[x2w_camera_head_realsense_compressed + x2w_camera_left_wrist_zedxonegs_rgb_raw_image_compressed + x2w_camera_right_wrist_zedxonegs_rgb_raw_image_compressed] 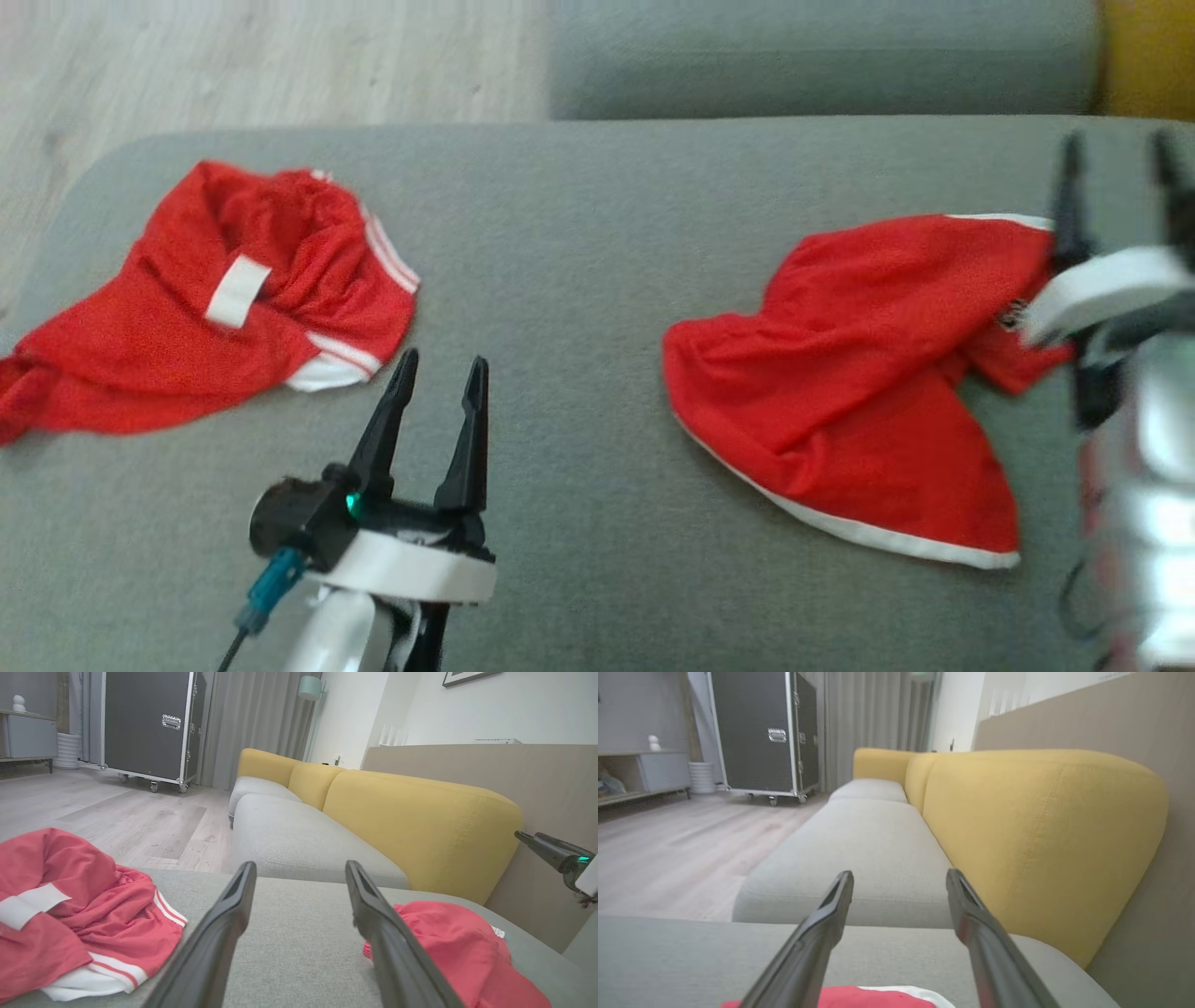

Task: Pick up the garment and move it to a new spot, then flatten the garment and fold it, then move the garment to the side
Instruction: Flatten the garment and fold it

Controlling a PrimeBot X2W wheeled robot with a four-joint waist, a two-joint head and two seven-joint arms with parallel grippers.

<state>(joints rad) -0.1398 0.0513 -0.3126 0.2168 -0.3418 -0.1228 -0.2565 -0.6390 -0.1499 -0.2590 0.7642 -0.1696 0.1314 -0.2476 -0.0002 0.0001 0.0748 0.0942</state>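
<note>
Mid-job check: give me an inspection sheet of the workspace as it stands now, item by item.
Surface: grey cushion, both garments lying on it.
Job's things: left garment, red, crumpled, white tag up; right garment, red, crumpled, white hem toward the robot.
Clutter: nothing seen.
Grippers: left gripper, jaws open, between the garments, holding nothing; right gripper, blurred, jaws open, at the right garment's far right corner, contact unclear.
Cables: cable with blue plug at the left wrist.
Surroundings: wood floor, yellow sofa back, black wheeled case.
</note>
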